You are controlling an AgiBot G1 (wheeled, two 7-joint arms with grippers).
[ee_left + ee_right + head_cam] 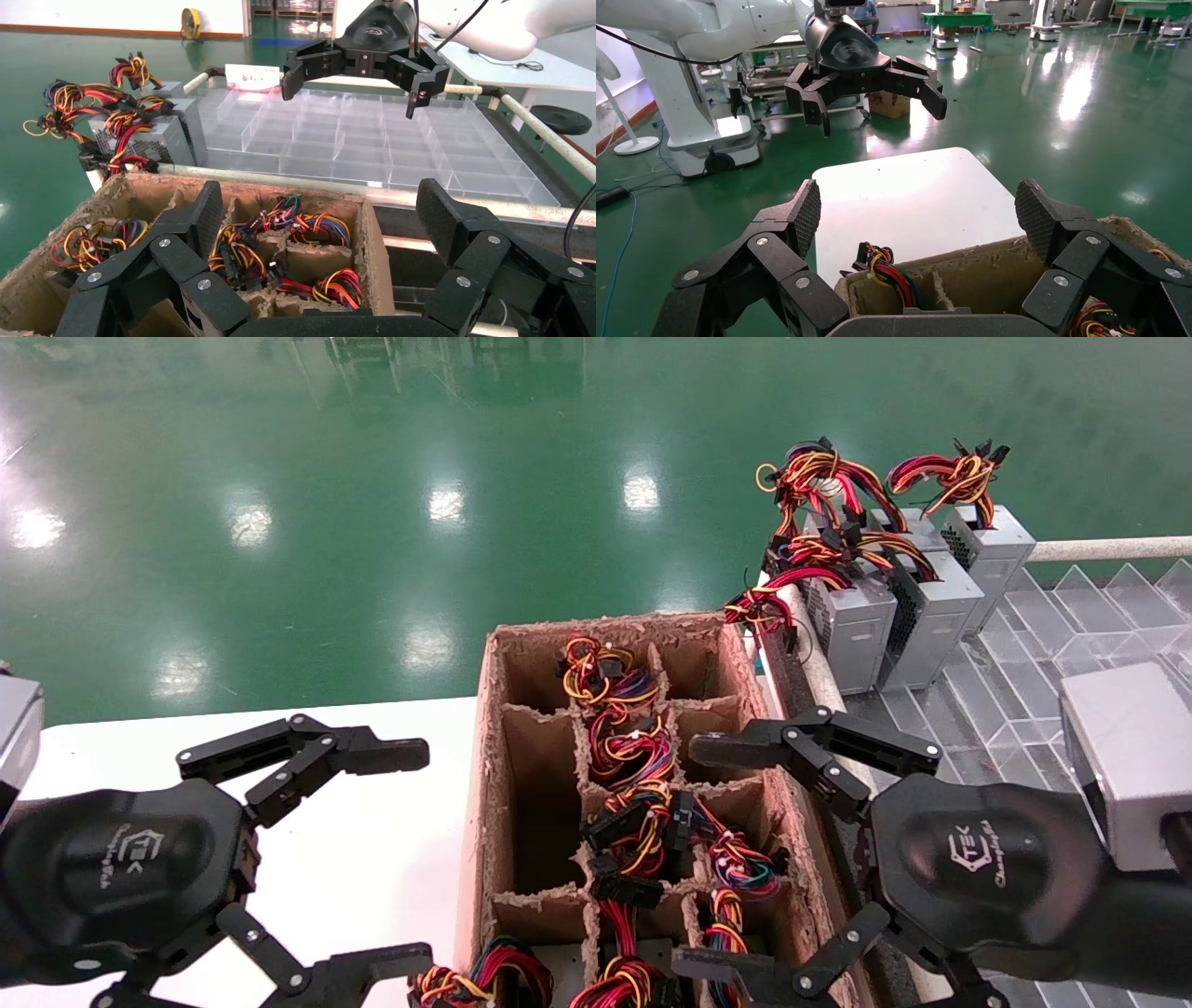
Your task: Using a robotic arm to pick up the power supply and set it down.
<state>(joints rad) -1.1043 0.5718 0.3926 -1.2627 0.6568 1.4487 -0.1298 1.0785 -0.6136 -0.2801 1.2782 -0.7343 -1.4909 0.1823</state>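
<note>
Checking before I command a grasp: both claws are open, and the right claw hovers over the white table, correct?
Not quite. Both claws are open, but the head view shows the right claw over the cardboard box of power supplies; the left claw is the one over the white table.

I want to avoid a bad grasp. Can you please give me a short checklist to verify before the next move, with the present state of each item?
1. Left gripper open and empty, above the white table beside the cardboard box: ok.
2. Right gripper open and empty, over the box's right edge: ok.
3. Power supply to pick is chosen: cannot tell; wire bundles lie in some of the box's cells, and the bodies under them are mostly hidden.
4. Wires free from the fingers: ok for now, but the bundles overlap between cells.
5. Set-down place free: ok; the clear divided tray has empty compartments, and finished units stand at its far end.
</note>
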